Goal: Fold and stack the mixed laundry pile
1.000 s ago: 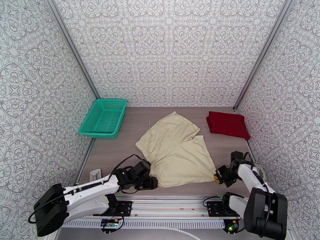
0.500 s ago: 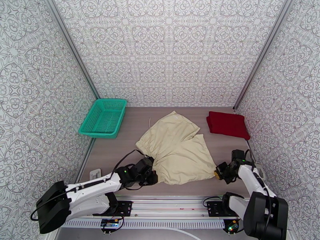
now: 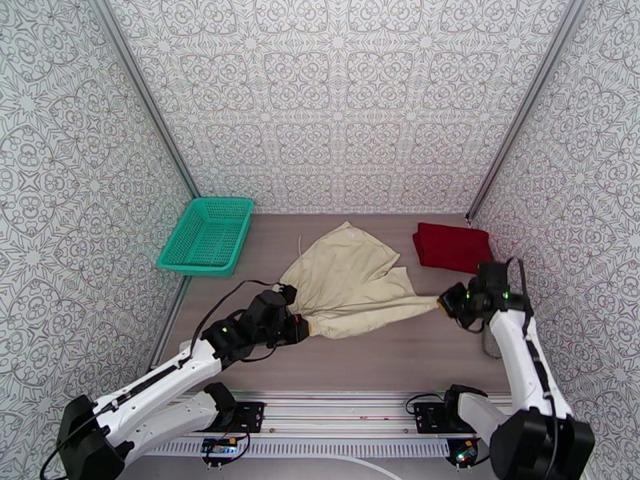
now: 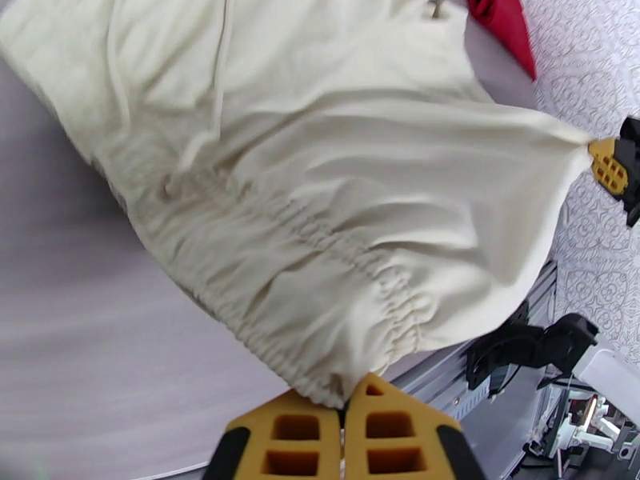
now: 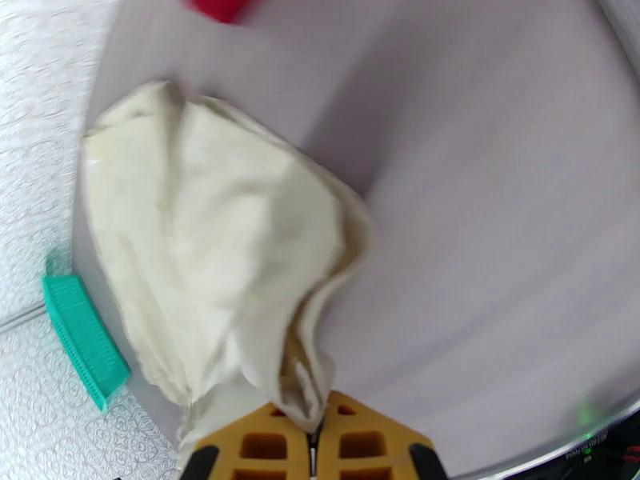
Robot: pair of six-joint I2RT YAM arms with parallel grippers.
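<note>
Currently in hand: folding the cream-beige garment [image 3: 352, 286]; I judge this from its near edge, lifted and drawn taut between both arms.
Left arm: the left gripper [image 4: 346, 402] is clamped on the end of the gathered waistband, at the garment's 7 o'clock.
Right arm: the right gripper [image 3: 445, 301] is pinched shut on a pulled-out corner, at the garment's 3 o'clock.
Garment's place: mid-table, with its far part resting on the table [image 3: 384, 362] toward 12 o'clock and the thin white cord [image 3: 301, 248] at 11.
Other laundry: the dark red shirt [image 3: 452, 248] lies folded at the table's 2 o'clock, apart from the cream cloth.
Bystander: the teal basket [image 3: 206, 235] at 10 o'clock.
Next move calls for: carrying both held corners together toward 12 o'clock with even tension, laying them over the far edge, then releasing.
</note>
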